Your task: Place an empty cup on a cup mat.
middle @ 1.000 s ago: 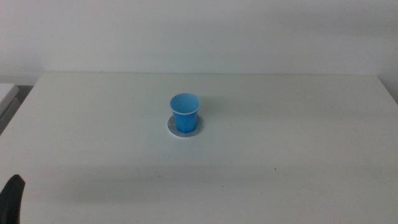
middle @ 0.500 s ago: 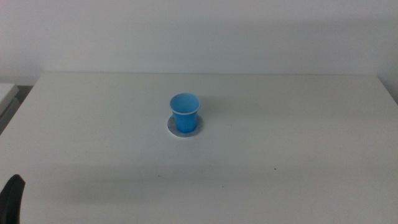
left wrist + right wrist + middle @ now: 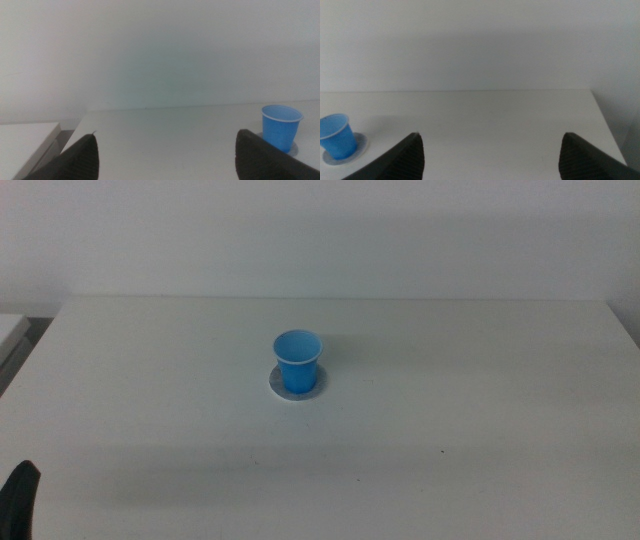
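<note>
The bright blue cup (image 3: 297, 360) stands upright on the grey round cup mat (image 3: 296, 383) near the middle of the white table. It is empty inside. The cup also shows in the left wrist view (image 3: 281, 127) and in the right wrist view (image 3: 337, 135), on the mat (image 3: 360, 146). My left gripper (image 3: 167, 150) is open and empty, back near the table's front left edge; a dark part of it shows in the middle view (image 3: 20, 500). My right gripper (image 3: 490, 150) is open and empty, far from the cup and out of the middle view.
The white table (image 3: 450, 380) ends at a pale wall behind. A low white surface (image 3: 10, 330) sits beyond the table's left edge. A tiny dark speck (image 3: 442, 450) lies on the table at the front right.
The dark part of my left gripper is still at the bottom left corner. The cup and mat have not moved.
</note>
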Controlling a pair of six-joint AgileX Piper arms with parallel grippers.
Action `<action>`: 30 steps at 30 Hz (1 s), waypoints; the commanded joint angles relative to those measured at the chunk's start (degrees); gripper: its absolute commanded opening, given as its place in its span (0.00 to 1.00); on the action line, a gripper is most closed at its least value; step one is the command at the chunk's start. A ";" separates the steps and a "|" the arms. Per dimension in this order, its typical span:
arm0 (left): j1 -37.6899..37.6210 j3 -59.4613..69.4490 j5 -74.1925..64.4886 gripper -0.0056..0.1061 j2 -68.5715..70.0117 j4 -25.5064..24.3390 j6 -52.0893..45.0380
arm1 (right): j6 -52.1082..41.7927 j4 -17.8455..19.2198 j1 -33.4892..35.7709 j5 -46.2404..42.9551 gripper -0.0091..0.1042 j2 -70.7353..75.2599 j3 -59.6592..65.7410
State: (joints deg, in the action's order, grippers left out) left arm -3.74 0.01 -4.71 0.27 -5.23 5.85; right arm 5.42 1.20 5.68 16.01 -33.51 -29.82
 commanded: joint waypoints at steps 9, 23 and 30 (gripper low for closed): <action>-0.19 -0.01 0.62 0.89 -0.27 0.17 0.21 | -0.74 0.33 -0.55 -15.44 0.90 13.77 17.83; -0.19 -0.01 0.62 0.89 -0.27 0.17 0.10 | -0.74 0.07 -0.55 -6.95 0.90 32.17 29.82; -0.19 -0.01 0.62 0.89 -0.27 0.17 0.25 | -0.74 0.75 -0.55 -2.24 0.90 33.51 29.82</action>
State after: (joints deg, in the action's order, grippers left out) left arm -3.74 0.01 -4.80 0.27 -5.23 5.85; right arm 5.15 1.30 5.55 13.69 -0.26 -0.22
